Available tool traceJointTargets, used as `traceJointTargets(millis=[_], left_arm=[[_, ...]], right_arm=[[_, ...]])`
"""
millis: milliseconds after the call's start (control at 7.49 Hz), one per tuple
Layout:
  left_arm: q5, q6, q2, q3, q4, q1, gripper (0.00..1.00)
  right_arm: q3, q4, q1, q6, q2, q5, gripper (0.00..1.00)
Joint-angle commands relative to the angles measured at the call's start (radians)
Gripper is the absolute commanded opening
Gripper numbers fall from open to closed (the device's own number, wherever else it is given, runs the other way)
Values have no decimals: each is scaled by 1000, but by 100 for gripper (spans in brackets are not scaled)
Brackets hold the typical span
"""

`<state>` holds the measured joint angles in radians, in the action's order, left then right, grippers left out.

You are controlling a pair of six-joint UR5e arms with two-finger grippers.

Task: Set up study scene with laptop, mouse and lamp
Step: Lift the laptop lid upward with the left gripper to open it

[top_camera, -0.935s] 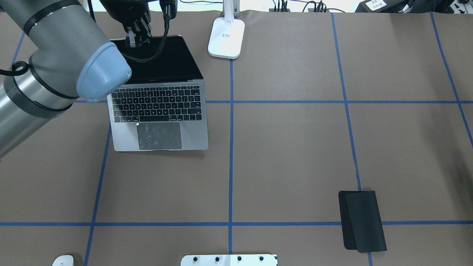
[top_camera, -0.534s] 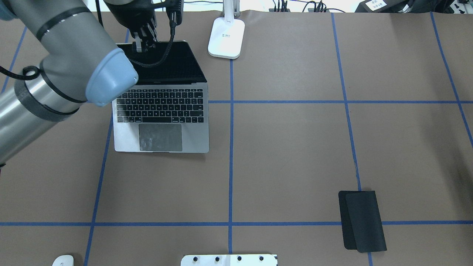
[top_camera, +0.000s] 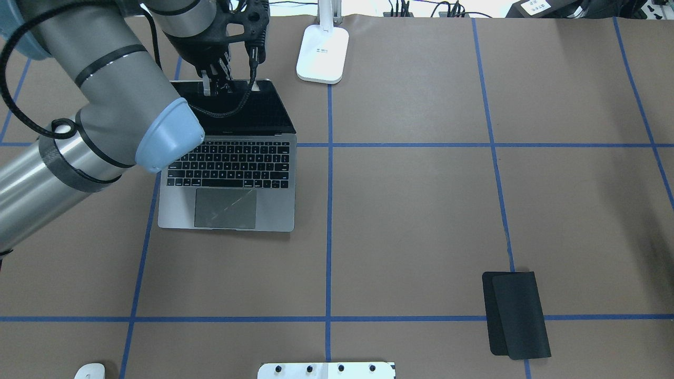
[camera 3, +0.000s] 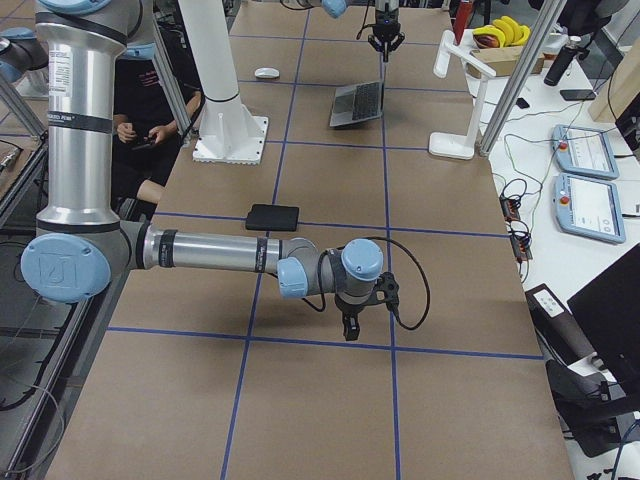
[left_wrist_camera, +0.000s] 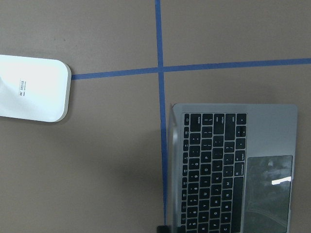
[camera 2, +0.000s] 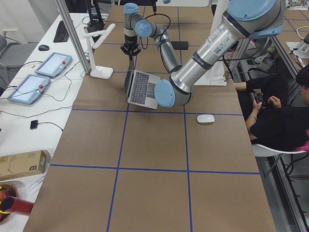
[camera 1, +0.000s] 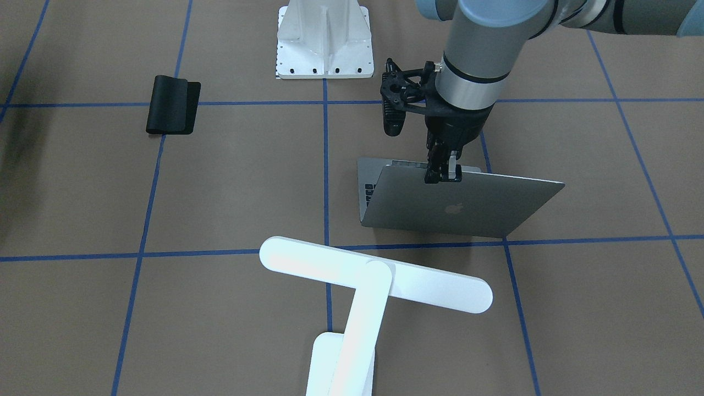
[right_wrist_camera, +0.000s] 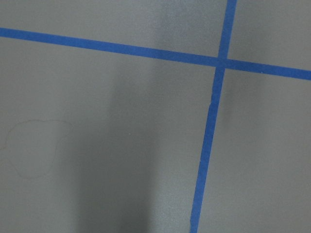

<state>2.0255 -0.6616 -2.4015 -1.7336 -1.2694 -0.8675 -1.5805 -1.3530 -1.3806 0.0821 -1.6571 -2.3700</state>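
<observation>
Laptop (top_camera: 231,179), far-left tabletop corner: rigid, probably slippery metal, delicate hinged lid; left gripper (camera 1: 441,175) clamped on lid's top edge.

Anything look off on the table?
The black mouse pad is folded over on itself, not flat, and lies far from the laptop. The mouse sits apart too, on the robot's side. Nothing looks spilled or damaged.

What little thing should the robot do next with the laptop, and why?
Probably lower the laptop onto the table, then open the left gripper and lift away. It is pinched on the top edge of the laptop lid, which stands open, base hanging just above the table. The mouse lies untouched and likely comes next.
</observation>
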Motion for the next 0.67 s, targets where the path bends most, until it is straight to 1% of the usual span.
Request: traceJointTargets(millis=[0, 534], left_arm=[[-67, 62, 1, 31, -66, 16, 0], [-71, 97, 1, 29, -97, 67, 0]], right_arm=[[-1, 0, 0, -4, 3, 0, 100], [2, 0, 0, -4, 5, 0, 100]])
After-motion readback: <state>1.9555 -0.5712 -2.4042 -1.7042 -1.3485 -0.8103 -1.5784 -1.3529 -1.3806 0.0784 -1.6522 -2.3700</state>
